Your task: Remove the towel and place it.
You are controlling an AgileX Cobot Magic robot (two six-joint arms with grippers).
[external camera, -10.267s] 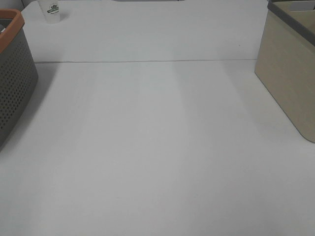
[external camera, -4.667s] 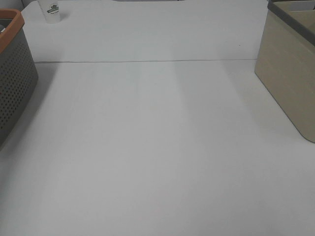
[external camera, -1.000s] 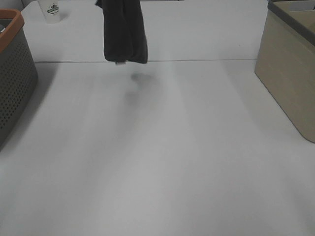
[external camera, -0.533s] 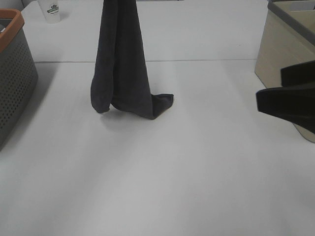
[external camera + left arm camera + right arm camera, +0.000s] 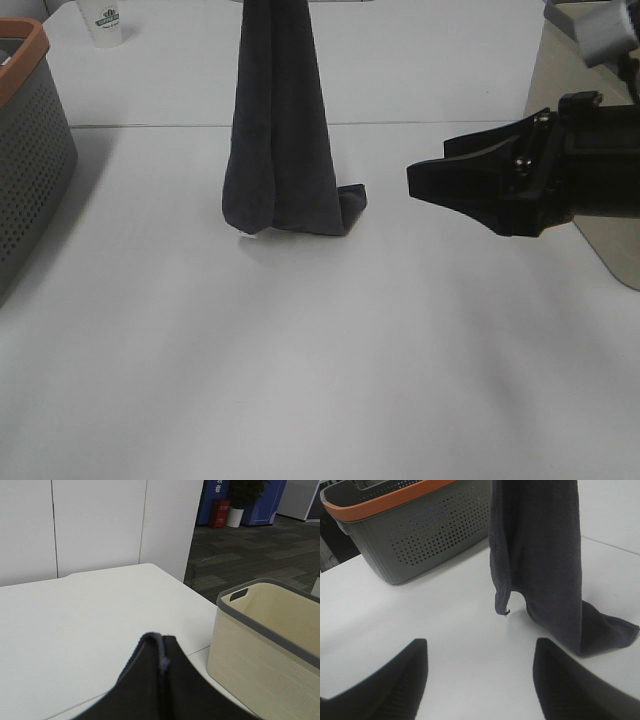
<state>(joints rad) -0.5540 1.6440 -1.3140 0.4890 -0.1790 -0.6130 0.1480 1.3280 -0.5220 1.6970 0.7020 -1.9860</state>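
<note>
The dark charcoal towel hangs in a long narrow drape from above the top edge of the exterior view. Its lower end rests folded on the white table. In the left wrist view my left gripper is shut on the towel's stitched edge; this gripper is out of the exterior view. My right gripper is open and empty, to the right of the towel's lower end and apart from it. In the right wrist view the towel hangs beyond the open gripper.
A grey perforated basket with an orange rim stands at the left edge, also shown in the right wrist view. A beige bin with a grey rim stands at the right, also shown in the left wrist view. A paper cup stands far left.
The towel came in from the top, dropped until its lower end lay on the table, and shifted a little right. My right gripper came in from the right, moving left towards the towel.
</note>
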